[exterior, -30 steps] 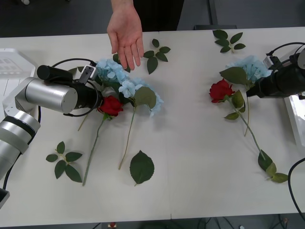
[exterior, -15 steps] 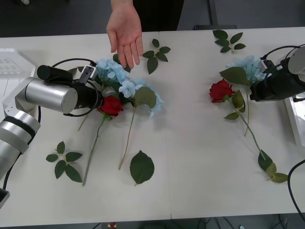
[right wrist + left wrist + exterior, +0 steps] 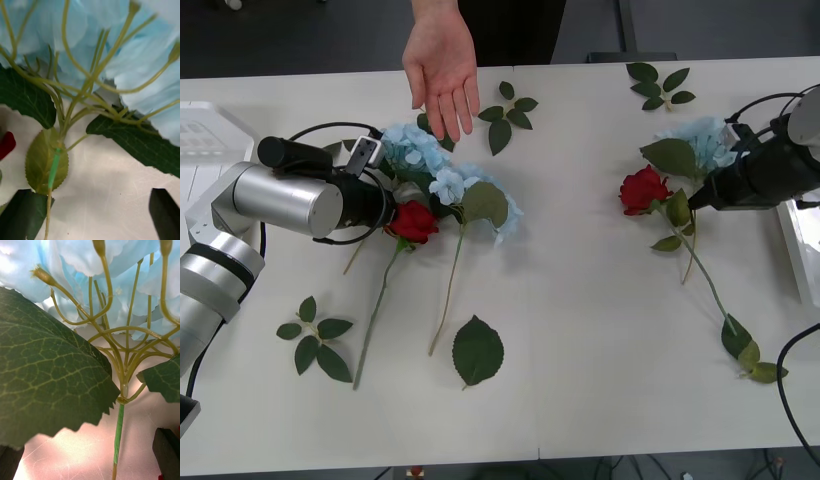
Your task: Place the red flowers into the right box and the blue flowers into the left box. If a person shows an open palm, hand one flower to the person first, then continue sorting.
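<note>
2 pincers: my left pincer point(image 3: 387, 203) lies in the flower pile at left of the front view. My right pincer point(image 3: 697, 198) is at the right, beside the leaf of a blue hydrangea point(image 3: 700, 135).
Just changed: within the last second my right arm has pulled in and swung a little, and that flower's stem tip has shifted slightly. My left arm has not moved.
Right pincer state: spread, its 2 fingers either side of the green stem point(image 3: 54, 168), not yet closed.
Left pincer state: spread too, with the stem point(image 3: 119, 427) of the left blue hydrangeas point(image 3: 435, 170) between the fingers.
Open palm: the hand point(image 3: 442, 70) is still held out at upper centre, just above the left pile.
Meaning: nothing is gripped yet; I judge a hand-over of 1 flower comes first, then sorting.
Red roses: 1 at point(image 3: 412, 220), 1 at point(image 3: 642, 188), both on the table.
Boxes: left box point(image 3: 205, 130) and right box point(image 3: 805, 250) at the frame edges.
Surface: white table point(image 3: 580, 330), loose leaf sprigs point(image 3: 478, 350) scattered.
Room: dark floor beyond the far edge.
</note>
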